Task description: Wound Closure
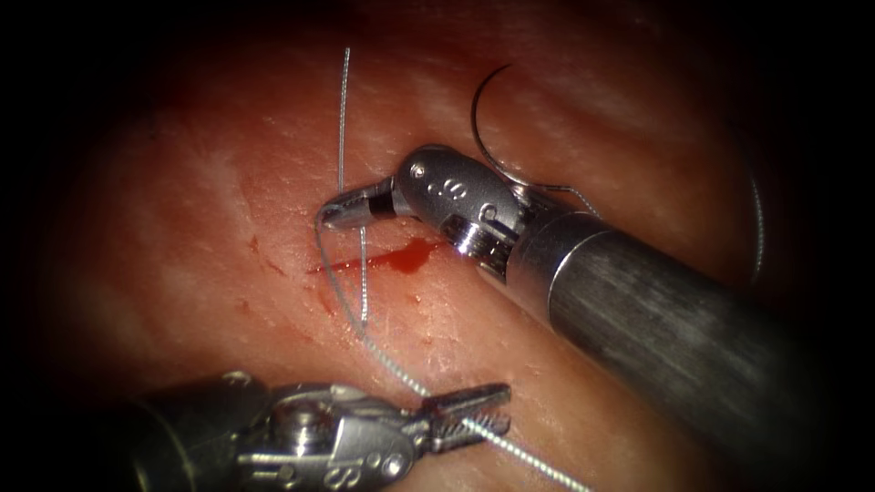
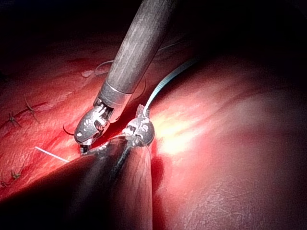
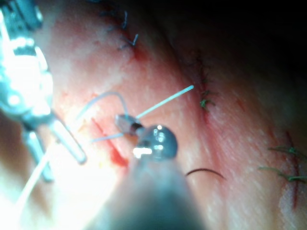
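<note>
My right tool (image 1: 339, 215) clamps thread (image 1: 344, 109) above cut (image 1: 383, 261); left tool (image 1: 474, 410) open around thread; needle (image 1: 488, 128) free on tissue (image 1: 182, 228).

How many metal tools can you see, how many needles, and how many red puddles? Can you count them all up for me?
Tools: 2, the right arm's tool with jaws shut on the thread, and the left arm's tool open around thread.
Curved needles: 1, the needle lying free on the tissue.
Red fluid pools: 1, the red fluid in the cut.
Total: 4.
</note>
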### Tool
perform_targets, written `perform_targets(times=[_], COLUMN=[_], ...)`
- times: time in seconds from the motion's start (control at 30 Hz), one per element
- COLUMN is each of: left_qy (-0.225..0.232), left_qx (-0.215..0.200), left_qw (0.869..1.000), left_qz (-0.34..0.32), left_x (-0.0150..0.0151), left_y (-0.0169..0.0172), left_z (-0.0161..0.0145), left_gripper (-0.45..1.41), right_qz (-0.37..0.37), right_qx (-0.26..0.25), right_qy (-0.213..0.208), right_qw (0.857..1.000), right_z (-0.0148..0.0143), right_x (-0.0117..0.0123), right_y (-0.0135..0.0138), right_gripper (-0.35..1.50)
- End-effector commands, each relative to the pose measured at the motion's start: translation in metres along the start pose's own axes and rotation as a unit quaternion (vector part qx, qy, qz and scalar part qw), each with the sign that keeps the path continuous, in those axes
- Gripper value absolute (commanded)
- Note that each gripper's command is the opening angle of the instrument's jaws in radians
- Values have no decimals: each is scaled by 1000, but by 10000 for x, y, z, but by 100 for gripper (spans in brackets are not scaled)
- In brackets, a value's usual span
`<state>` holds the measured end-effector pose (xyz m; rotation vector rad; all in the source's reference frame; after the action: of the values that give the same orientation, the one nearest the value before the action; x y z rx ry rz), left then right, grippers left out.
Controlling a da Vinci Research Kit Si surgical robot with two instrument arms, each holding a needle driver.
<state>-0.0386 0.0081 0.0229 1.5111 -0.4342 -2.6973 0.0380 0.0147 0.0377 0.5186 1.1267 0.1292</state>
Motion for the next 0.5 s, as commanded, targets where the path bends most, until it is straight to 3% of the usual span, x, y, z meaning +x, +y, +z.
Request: perform_targets(times=[0.03,0.13,0.3,0.33,0.4,0.5], left_qy=[1,1,1,1,2,9], left_qx=[0,0,1,0,0,-4], left_qw=[1000,1000,1000,1000,1000,1000], left_qz=[2,2,2,2,2,2], left_x=[-2,2,13,14,15,14], left_y=[0,2,4,4,4,4], left_z=[6,4,1,0,0,-2], left_gripper=[-42,-35,-8,-13,-43,-45], right_qz=[0,4,4,4,3,3], right_qx=[0,-1,-1,-1,-1,0], right_qy=[1,1,1,1,1,1], right_qw=[1000,1000,1000,1000,1000,1000], right_z=[4,4,3,4,4,4], right_x=[2,2,0,0,0,0], right_y=[8,10,13,13,12,11], right_gripper=[-35,-35,-35,-35,-35,-35])
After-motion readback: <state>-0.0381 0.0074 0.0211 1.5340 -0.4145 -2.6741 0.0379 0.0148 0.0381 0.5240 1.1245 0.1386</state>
